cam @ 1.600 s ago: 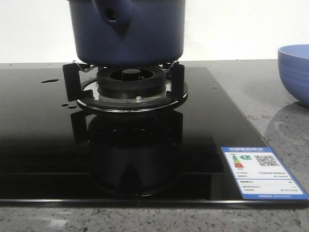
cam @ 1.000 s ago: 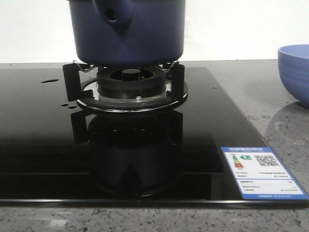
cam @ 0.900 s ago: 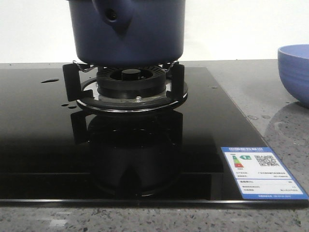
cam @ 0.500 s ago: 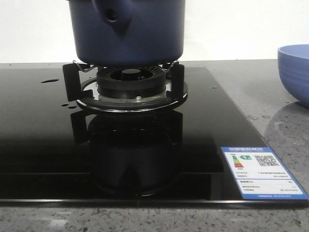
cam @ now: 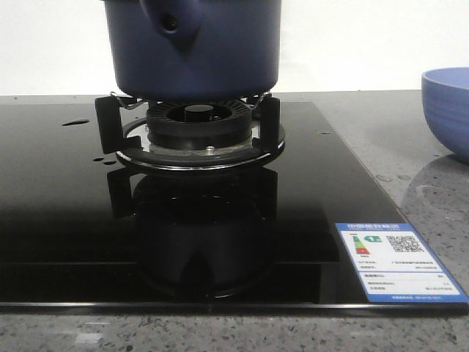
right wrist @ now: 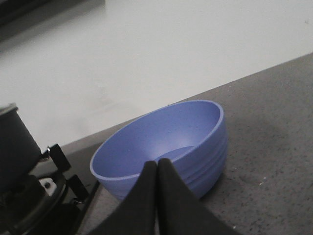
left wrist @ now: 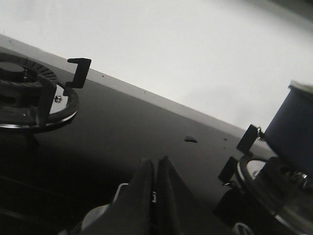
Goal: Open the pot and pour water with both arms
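Your left gripper (left wrist: 155, 183) is clenched on nothing above the black glass hob (left wrist: 137, 132); your right gripper (right wrist: 157, 188) is likewise pressed closed, empty, before the blue bowl (right wrist: 166, 142). The pot (cam: 192, 45) sits on the burner (cam: 196, 121). Only the left wrist shows a second burner (left wrist: 24, 93).
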`<state>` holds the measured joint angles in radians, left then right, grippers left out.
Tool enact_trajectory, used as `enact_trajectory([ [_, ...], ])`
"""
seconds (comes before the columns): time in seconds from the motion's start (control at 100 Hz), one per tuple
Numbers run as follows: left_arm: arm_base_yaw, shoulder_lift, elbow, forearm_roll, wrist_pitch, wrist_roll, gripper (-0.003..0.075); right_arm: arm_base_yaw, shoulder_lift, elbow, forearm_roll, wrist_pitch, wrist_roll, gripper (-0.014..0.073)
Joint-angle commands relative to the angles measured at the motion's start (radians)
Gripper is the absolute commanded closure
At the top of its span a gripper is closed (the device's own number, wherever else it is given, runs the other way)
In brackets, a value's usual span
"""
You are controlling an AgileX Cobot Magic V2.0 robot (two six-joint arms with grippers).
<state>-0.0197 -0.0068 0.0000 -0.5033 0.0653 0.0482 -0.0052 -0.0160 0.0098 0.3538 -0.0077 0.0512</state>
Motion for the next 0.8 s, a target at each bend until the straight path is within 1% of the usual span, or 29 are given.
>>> enact_trajectory([
  [0.0,-0.010,-0.025,0.032,-0.169,-0.100,-0.011,0.0739,-0.006,-0.012,0.025,0.116,-0.076,-0.008,0.0660],
  [0.03,-0.010,-0.025,0.027,-0.217,-0.104,-0.011,0.0739,-0.006,-0.012,0.025,0.136,-0.073,-0.008,0.0660],
  [0.09,-0.010,-0.025,0.015,-0.247,-0.100,-0.011,0.0739,-0.006,-0.012,0.010,0.141,-0.050,-0.008,0.0659],
  [0.17,-0.010,-0.023,-0.022,-0.245,-0.065,-0.009,0.0739,-0.006,-0.010,-0.037,0.139,0.045,-0.008,0.0654],
  [0.28,-0.010,-0.002,-0.124,-0.172,0.055,0.033,0.0739,-0.006,0.021,-0.122,0.105,0.174,-0.008,0.0638],
  [0.39,-0.010,0.081,-0.262,-0.071,0.183,0.117,0.0739,-0.006,0.117,-0.238,0.030,0.270,-0.008,0.0638],
  [0.53,-0.010,0.222,-0.452,-0.060,0.346,0.265,0.0739,-0.006,0.294,-0.414,-0.089,0.403,-0.018,0.0639],
  [0.64,-0.010,0.332,-0.575,-0.060,0.458,0.343,0.0739,0.010,0.412,-0.546,-0.102,0.500,-0.098,0.0639],
  [0.7,-0.014,0.375,-0.631,-0.069,0.487,0.363,0.0739,0.031,0.451,-0.593,-0.102,0.516,-0.107,0.0639],
  [0.79,-0.050,0.424,-0.682,-0.128,0.472,0.377,0.0738,0.060,0.482,-0.639,-0.102,0.516,-0.115,0.0639],
])
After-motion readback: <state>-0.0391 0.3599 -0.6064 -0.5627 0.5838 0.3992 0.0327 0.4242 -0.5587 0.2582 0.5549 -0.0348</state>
